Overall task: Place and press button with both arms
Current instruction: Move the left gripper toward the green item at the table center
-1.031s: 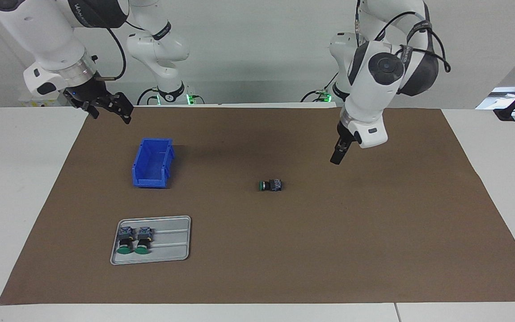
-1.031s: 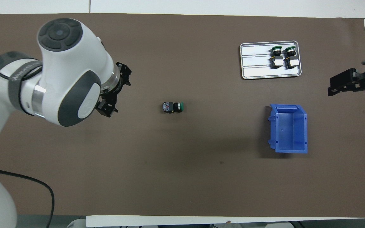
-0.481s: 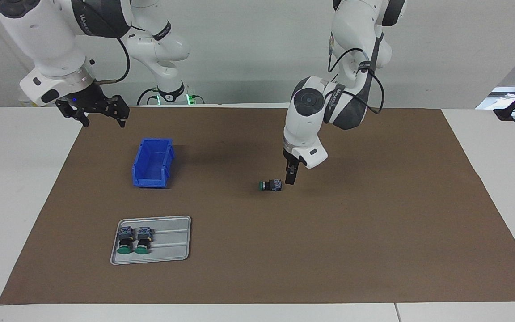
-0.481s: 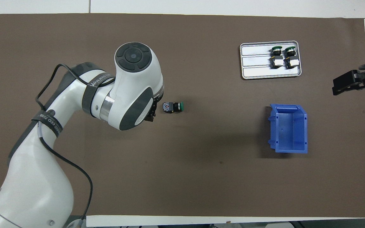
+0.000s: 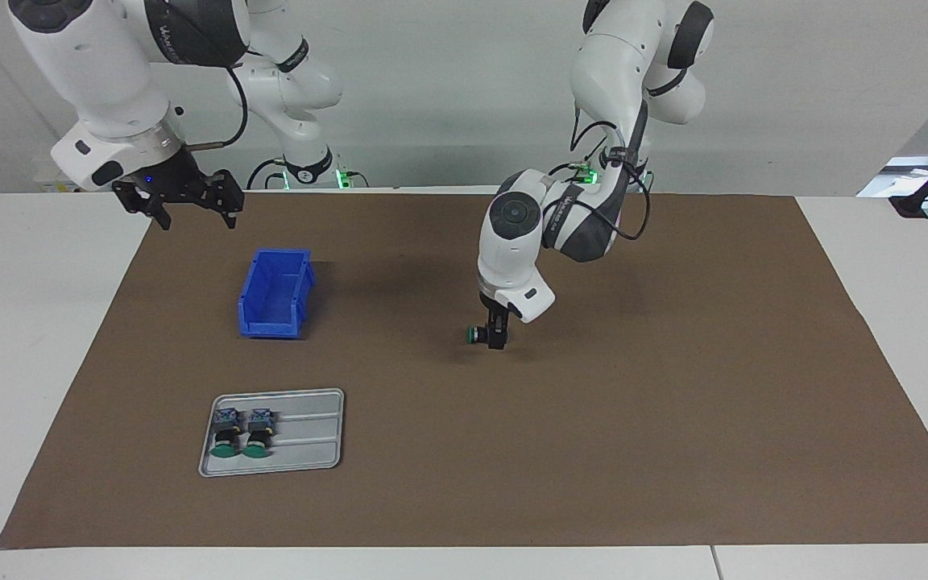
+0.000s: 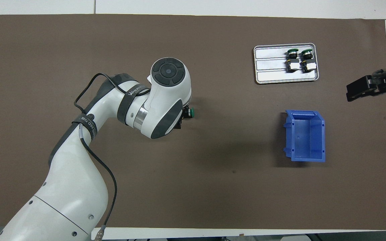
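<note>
On the brown worktop, I am lowering my left hand, fingers apart, over the button lying mid-worktop. I should squeeze its body slowly. My right hand is waiting, apart.

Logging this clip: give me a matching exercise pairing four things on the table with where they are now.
Things:
1. left gripper
2. right gripper
3. blue bin
4. two spare buttons

Places:
A. on the grey tray
B. in the air near the mat's corner at the right arm's end
C. down at the lone button mid-mat
D. on the mat, nearer the robots than the tray

Pairs: 1-C, 2-B, 3-D, 4-A
</note>
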`<state>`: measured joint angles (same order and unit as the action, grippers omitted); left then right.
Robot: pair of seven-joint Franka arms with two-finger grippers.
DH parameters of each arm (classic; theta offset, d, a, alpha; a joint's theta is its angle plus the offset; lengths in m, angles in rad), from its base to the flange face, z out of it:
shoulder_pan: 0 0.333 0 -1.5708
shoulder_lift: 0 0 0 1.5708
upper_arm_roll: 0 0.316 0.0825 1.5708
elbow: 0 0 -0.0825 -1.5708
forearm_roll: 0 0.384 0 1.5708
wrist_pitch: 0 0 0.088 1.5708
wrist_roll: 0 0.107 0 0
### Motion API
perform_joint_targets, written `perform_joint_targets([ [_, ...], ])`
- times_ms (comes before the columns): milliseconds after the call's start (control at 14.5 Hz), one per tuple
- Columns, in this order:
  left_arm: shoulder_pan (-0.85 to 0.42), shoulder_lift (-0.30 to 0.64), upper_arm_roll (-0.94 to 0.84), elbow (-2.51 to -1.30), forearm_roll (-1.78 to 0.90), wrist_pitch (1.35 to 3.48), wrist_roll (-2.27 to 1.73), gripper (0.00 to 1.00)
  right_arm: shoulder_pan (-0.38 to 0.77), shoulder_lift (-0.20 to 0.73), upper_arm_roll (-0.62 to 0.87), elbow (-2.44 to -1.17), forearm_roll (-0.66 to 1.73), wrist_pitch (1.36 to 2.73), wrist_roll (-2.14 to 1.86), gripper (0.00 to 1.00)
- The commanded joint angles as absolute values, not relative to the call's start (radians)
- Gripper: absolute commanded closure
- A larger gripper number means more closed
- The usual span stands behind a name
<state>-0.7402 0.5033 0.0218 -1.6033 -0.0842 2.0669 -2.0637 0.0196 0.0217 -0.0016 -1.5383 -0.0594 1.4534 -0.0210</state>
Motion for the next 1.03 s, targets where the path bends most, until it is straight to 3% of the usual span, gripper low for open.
perform_joint_targets([
  [0,-0.755,0.535,0.035,-1.577,-0.095,2.083,-2.089,0.02,0.023,0.0,-0.002,-1.555,-0.06,1.457,-0.035,0.02],
  [275,-0.771,0.574,0.037,-1.574,-0.101,2.094,-2.1,0.07,0.018,0.0,-0.003,-1.555,-0.06,1.457,-0.035,0.02],
  [550,-0.772,0.574,0.035,-1.574,-0.104,2.1,-2.114,0.35,0.018,0.0,-0.002,-1.555,-0.06,1.457,-0.035,0.02],
  [619,-0.772,0.574,0.035,-1.574,-0.104,2.1,-2.115,0.48,0.018,0.0,-0.003,-1.555,-0.06,1.457,-0.035,0.02],
  [962,-0.775,0.574,0.035,-1.572,-0.089,2.112,-2.112,0.8,0.018,0.0,-0.002,-1.555,-0.06,1.457,-0.035,0.02],
])
